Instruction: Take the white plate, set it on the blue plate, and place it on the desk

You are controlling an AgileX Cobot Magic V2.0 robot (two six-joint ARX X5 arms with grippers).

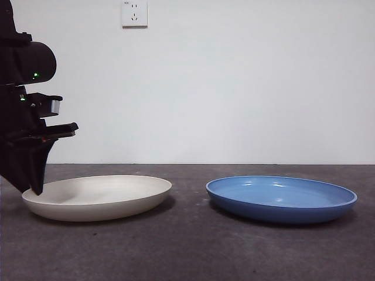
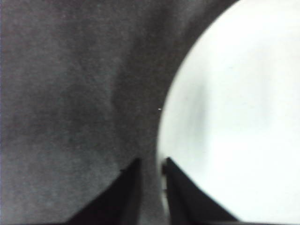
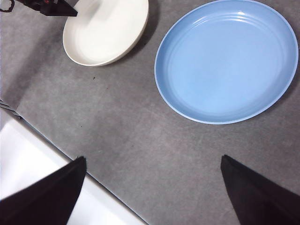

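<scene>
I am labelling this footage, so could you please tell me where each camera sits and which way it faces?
Front view: low at desk height, looking level across at the white plate and blue plate; the left end effector shows at the white plate's rim.
Left wrist view: close above that rim, its own jaws astride it.
Right wrist view: high above, looking down on both plates; its own jaws spread wide.
All three share the white plate.

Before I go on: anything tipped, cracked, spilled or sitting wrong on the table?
Nothing stands out. The white plate and blue plate lie flat and apart on the desk, both empty and whole. The left tool straddles the white plate's rim; the right tool waits high, open.
</scene>
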